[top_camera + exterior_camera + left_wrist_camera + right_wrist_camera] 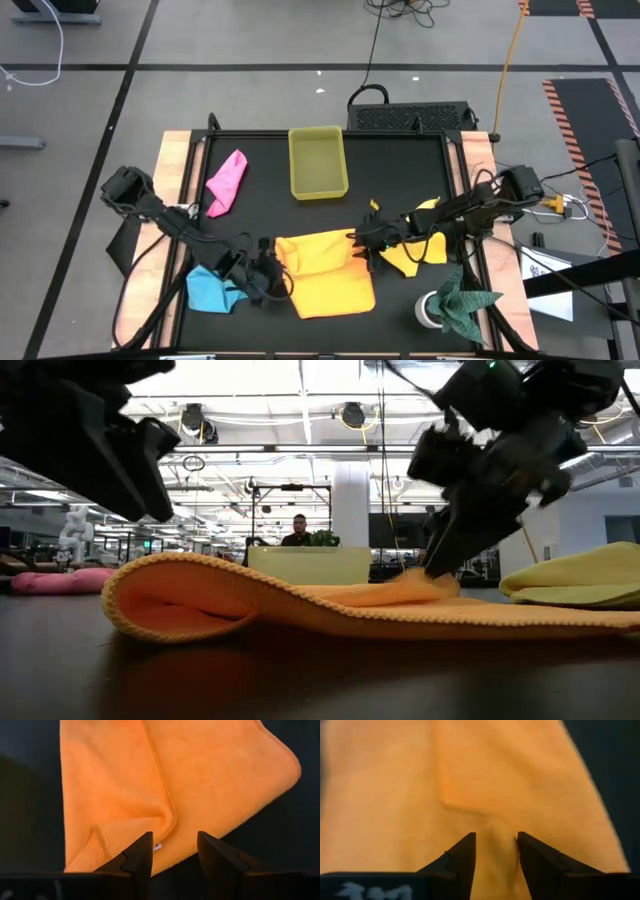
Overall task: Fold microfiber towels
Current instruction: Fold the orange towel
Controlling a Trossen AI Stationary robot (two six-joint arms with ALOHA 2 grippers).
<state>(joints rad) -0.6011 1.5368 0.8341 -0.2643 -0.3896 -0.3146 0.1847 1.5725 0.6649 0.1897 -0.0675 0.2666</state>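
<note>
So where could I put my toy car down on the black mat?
Bare mat lies between the pink towel and the tray, and right of the tray toward the far right corner. The near side is crowded: blue towel, orange towel, yellow towel, green cloth, both grippers.

The left arm reaches in from the table's left edge, its left gripper (268, 272) low over the near middle of the table, fingers (141, 855) parted with a clear gap between them. The right arm stretches in from the right edge, elbow raised, its right gripper (362, 243) tilted down toward the table's centre, its fingers (465, 854) likewise apart.
</note>
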